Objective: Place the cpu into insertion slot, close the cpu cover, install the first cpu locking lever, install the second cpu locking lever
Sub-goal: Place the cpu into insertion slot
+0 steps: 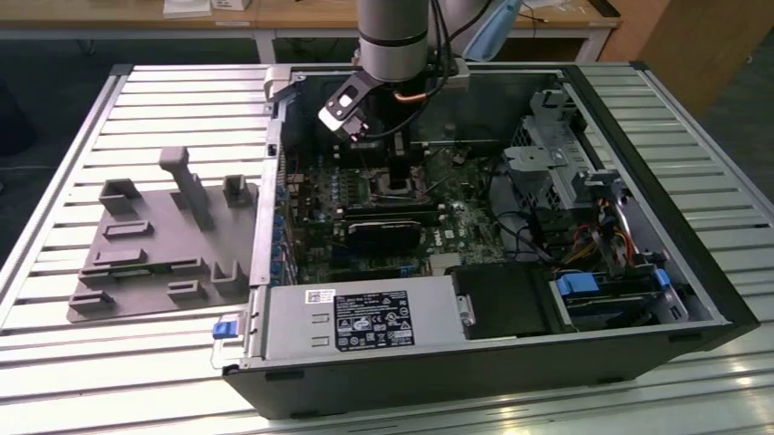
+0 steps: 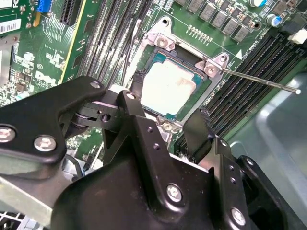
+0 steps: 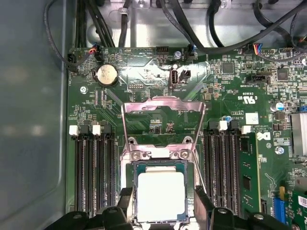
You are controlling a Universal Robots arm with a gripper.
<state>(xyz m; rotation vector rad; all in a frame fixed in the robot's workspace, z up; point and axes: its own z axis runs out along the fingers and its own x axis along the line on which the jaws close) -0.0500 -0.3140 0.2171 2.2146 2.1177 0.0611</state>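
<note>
The cpu [image 3: 160,196] lies flat in the insertion slot [image 3: 135,166], its silver top up, and it shows again in the second wrist view as the cpu [image 2: 168,88]. My gripper [image 3: 163,207] hangs just above it, open. One black finger [image 3: 125,203] stands off each side of the chip, not touching it. The cpu cover [image 3: 163,104] stands raised on its hinge beyond the slot. A thin locking lever [image 2: 259,79] sticks out free past the slot's corner. In the exterior view my gripper [image 1: 400,177] is low inside the computer case [image 1: 484,362].
Long black memory slots [image 3: 93,172] and more of them [image 3: 221,167] flank the slot closely. A card stands in front of it on the board. Cables [image 3: 192,28] run along the case wall. A grey fixture plate [image 1: 158,245] sits outside on the exterior view's left.
</note>
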